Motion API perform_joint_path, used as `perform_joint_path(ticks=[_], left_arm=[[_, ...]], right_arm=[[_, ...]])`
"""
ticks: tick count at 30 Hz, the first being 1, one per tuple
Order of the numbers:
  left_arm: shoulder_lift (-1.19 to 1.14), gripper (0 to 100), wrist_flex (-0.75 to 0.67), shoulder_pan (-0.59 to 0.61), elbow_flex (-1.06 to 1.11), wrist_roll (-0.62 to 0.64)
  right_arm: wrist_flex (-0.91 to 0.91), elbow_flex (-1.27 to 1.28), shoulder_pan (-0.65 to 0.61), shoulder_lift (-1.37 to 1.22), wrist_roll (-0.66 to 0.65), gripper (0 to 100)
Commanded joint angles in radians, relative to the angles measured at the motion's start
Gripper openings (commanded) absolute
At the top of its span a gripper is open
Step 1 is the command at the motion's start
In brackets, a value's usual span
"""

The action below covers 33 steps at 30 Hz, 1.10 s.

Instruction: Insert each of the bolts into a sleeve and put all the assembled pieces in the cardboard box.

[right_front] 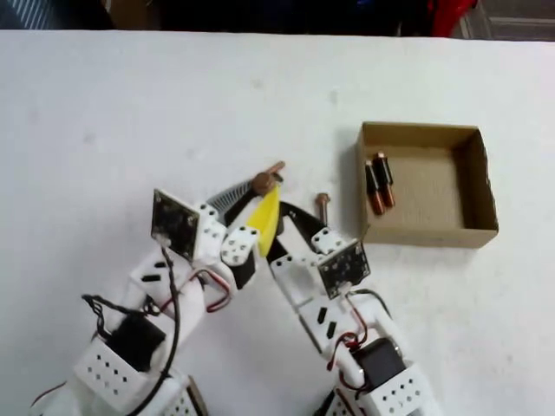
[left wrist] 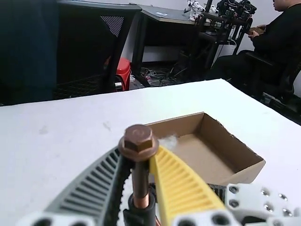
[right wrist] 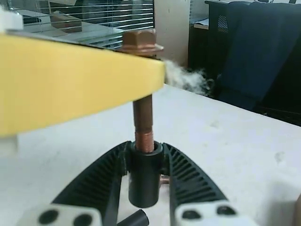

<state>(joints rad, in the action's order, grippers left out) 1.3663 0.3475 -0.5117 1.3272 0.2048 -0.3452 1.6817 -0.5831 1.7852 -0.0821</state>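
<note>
1. Two finished pieces [right_front: 379,182] lie side by side in the cardboard box [right_front: 429,232], near its left wall. Nothing else is in the box.
2. A third piece is being put together just left of the box. The left gripper [right_front: 263,187] has its grey and yellow fingers squeezed tight on a bolt [left wrist: 137,141], right under the bolt's head.
3. The right gripper [right wrist: 143,157] has its black fingers squeezed tight on a black sleeve [right wrist: 143,181]. It holds the sleeve standing up under the bolt.
4. The bolt's tip is just inside the top of the sleeve. Most of its stem is outside.
5. Two loose bolts lie on the table, one between the grippers and the box, the other just behind the left gripper's tip. Neither has a sleeve on it.
6. I think about half the job is left. This bolt must be pushed in and boxed, then the two loose bolts.
</note>
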Motion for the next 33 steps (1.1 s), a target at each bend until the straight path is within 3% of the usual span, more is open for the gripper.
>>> perform_joint_path(ticks=[1,21,33], left_arm=[[-0.005,2,0.011,0.021,0.037,0.006],[-0.001,2,0.009,0.024,0.080,0.000],[-0.001,2,-0.068,0.027,0.084,-0.003]], right_arm=[[0.019,0.009,-0.001,0.012,0.003,1.6],[0.018,0.009,0.001,0.008,0.003,1.6],[-0.010,0.009,0.001,0.013,0.003,1.6]])
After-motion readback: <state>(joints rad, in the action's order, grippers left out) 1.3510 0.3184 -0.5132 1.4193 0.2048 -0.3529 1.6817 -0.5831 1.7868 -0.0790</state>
